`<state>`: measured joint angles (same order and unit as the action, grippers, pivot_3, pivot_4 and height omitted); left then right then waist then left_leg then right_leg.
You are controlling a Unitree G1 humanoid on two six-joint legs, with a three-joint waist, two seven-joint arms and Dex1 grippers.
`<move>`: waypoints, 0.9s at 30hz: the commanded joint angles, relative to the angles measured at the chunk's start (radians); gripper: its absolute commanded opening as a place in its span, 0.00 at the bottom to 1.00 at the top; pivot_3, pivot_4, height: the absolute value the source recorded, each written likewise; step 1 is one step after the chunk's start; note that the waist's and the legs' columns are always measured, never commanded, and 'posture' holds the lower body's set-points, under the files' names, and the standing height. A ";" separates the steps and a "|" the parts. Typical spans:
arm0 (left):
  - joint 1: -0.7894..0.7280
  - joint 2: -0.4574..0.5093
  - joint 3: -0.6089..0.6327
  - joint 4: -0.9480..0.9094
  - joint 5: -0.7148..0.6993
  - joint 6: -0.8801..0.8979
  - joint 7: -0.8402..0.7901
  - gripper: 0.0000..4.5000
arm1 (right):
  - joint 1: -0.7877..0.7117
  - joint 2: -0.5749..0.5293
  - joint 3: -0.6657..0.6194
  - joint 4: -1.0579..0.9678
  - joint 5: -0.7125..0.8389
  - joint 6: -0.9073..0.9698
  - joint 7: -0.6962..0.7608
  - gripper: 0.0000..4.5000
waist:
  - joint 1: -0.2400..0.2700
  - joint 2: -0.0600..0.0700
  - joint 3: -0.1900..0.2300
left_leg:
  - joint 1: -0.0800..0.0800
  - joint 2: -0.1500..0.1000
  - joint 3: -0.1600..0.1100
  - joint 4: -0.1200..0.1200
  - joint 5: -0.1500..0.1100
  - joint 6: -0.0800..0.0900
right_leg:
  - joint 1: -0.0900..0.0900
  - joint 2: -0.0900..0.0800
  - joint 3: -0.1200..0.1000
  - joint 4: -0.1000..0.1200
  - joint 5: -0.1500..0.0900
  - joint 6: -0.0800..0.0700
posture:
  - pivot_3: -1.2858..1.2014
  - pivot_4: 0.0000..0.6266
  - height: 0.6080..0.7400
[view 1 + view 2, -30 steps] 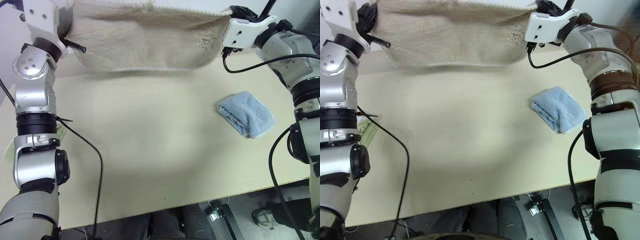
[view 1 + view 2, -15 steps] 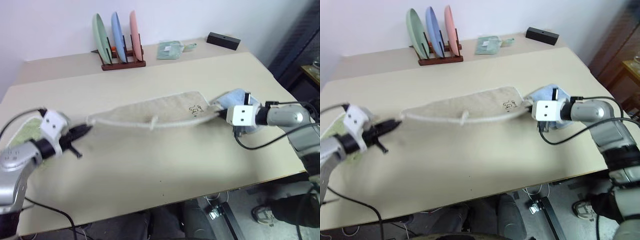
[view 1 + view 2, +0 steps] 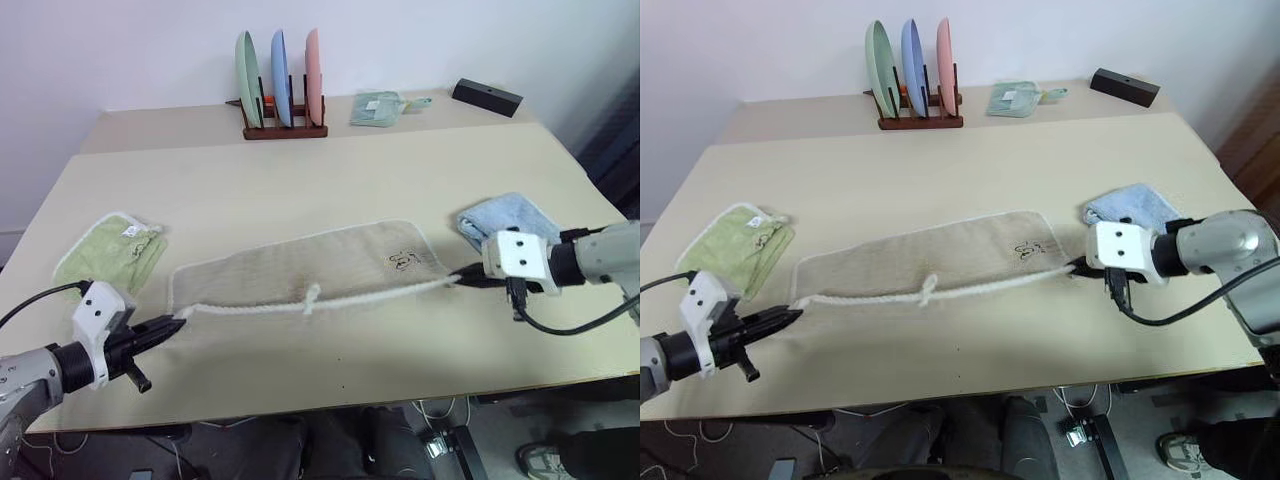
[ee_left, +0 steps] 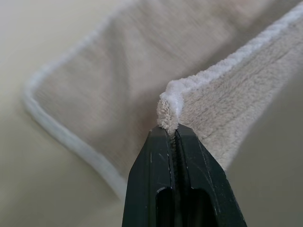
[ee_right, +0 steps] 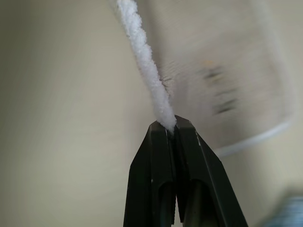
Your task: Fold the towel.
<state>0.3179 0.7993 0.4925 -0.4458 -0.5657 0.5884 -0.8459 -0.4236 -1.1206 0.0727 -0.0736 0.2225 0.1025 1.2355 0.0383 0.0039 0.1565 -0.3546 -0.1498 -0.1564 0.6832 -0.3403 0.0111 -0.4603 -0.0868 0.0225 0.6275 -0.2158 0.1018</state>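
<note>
The beige towel (image 3: 300,265) with white edging lies stretched across the middle of the table, its far half flat and its near edge held taut just above the top. A small white loop tag (image 3: 312,296) hangs on that near edge, and a dark embroidered motif (image 3: 404,259) sits by the right end. My left gripper (image 3: 178,320) is shut on the towel's near left corner (image 4: 168,111). My right gripper (image 3: 462,279) is shut on the near right corner (image 5: 163,113).
A folded light green towel (image 3: 112,250) lies left of the towel, a folded light blue towel (image 3: 505,215) behind my right gripper. At the back stand a plate rack (image 3: 283,70) with three plates, a small green dustpan (image 3: 378,107) and a black box (image 3: 486,97).
Both grippers have come down and toward the front edge of the table, bringing the towel with them. It now lies spread on the table with its near edge still pinched.
</note>
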 commanded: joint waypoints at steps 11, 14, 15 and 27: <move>-0.223 -0.055 -0.099 0.223 0.155 -0.123 0.139 0.00 | -0.457 0.316 0.176 0.643 -0.351 -0.424 -0.177 0.01 | -0.001 -0.001 0.000 | -0.001 0.001 0.003 0.000 0.000 0.000 | -0.002 0.000 0.000 0.001 0.000 0.000 | 0.52 0.24 1.00; -0.256 -0.064 -0.122 0.263 0.187 -0.146 0.163 0.00 | -0.508 0.369 0.196 0.752 -0.389 -0.488 -0.209 0.01 | -0.005 -0.001 0.000 | -0.001 0.001 0.003 0.000 0.000 0.000 | -0.003 0.000 0.000 0.001 0.000 0.000 | 0.52 0.24 1.00; -0.266 -0.068 -0.127 0.271 0.191 -0.145 0.170 0.00 | -0.521 0.383 0.200 0.784 -0.401 -0.508 -0.221 0.01 | -0.006 -0.001 0.000 | -0.001 0.001 0.003 -0.001 0.000 0.000 | -0.003 0.001 0.000 0.001 0.000 0.000 | 0.52 0.24 1.00; -0.289 -0.104 -0.126 0.337 0.180 -0.102 0.202 0.15 | -0.575 0.458 0.208 0.982 -0.483 -0.597 -0.331 0.21 | -0.036 -0.001 0.000 | -0.001 0.001 0.002 -0.002 0.000 -0.001 | -0.004 0.001 0.000 0.002 0.000 0.000 | 0.52 0.24 1.00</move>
<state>0.0354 0.6979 0.3303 -0.1123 -0.3661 0.4744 -0.6593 -0.9628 -0.6583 0.2959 0.9090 -0.2564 -0.4855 0.9261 0.0025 0.0034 0.1562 -0.3555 -0.1489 -0.1540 0.6815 -0.3405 0.0105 -0.4644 -0.0855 0.0224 0.6291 -0.2156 0.1016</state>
